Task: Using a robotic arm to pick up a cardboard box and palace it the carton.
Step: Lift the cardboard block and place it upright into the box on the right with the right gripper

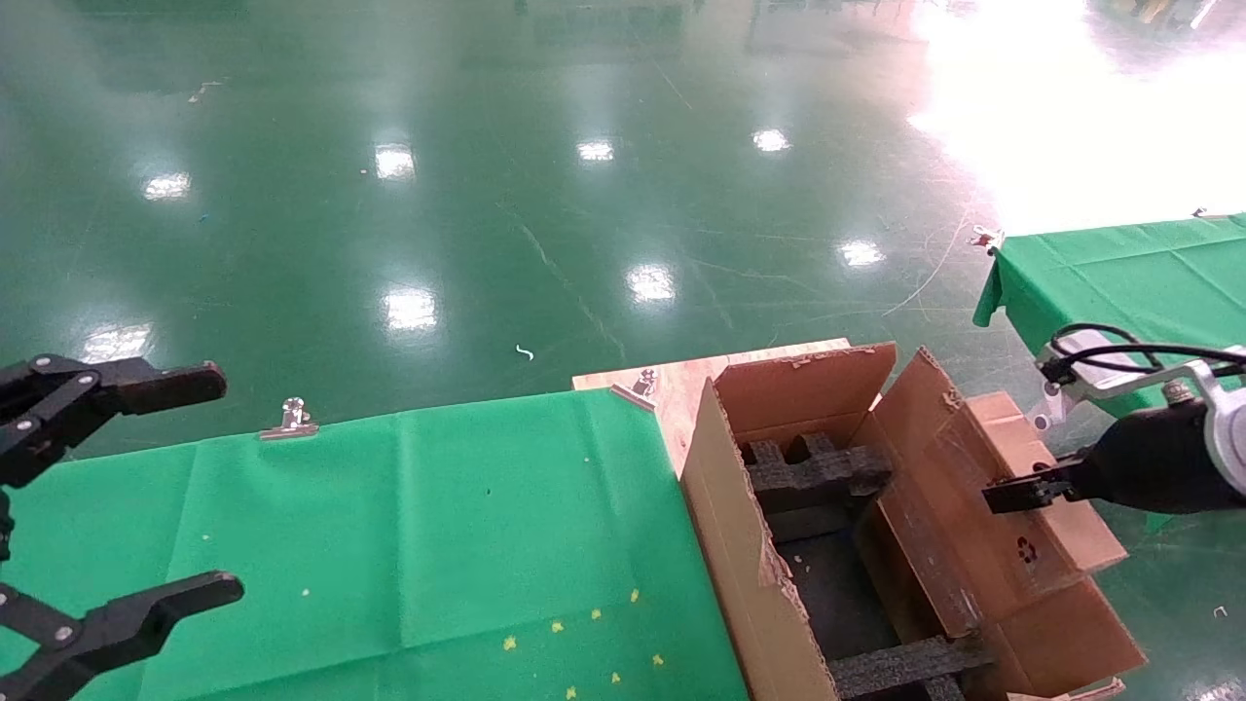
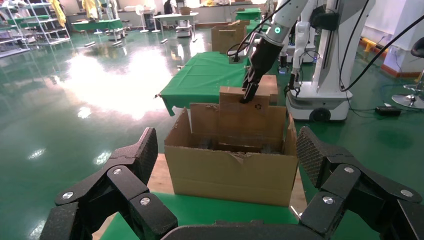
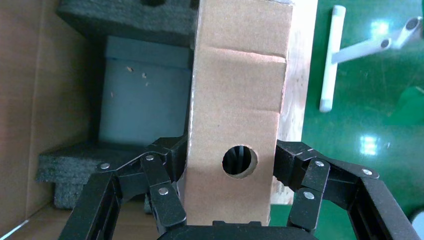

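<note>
Two fingers of the right tool (image 3: 230,200) clamp the cardboard box (image 3: 237,100) by its broad faces, holding it above the carton (image 1: 769,545), over its right flap. It looks light, stiff and crushable, so edge grips suit it. Only a recycling mark (image 1: 1027,551) shows, no words. The left tool (image 1: 107,506) hangs wide open over the worktop (image 1: 389,526)

Bright overhead lamps mirrored on glossy floor (image 1: 409,224); blown-out glare upper right of head view; soft shadows
</note>
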`<action>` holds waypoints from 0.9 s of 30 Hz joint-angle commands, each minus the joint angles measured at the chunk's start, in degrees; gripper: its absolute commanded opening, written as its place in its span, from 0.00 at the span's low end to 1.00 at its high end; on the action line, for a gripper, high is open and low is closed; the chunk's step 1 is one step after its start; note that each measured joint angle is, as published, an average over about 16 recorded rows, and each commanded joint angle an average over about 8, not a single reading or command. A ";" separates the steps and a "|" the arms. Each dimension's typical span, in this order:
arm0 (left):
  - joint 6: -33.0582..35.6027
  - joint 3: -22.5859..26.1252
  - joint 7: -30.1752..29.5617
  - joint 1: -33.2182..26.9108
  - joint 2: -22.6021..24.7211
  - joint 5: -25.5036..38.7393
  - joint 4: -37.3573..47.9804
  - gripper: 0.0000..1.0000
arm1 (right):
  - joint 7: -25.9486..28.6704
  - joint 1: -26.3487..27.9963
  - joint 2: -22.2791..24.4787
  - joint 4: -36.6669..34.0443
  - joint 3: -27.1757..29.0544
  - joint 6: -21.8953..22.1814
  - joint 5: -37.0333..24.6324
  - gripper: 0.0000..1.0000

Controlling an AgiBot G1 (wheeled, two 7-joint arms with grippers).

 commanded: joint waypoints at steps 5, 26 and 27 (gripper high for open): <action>0.00 0.00 0.00 0.00 0.00 0.00 0.00 1.00 | 5.05 -0.74 -1.07 1.09 -0.63 0.64 -1.90 0.00; 0.00 0.01 0.00 0.00 0.00 -0.01 0.00 1.00 | 15.08 -6.73 -5.33 0.79 -3.26 4.67 -5.66 0.00; 0.00 0.01 0.00 0.00 0.00 -0.01 0.00 1.00 | 15.38 -7.25 -5.59 0.70 -3.39 5.18 -5.75 0.00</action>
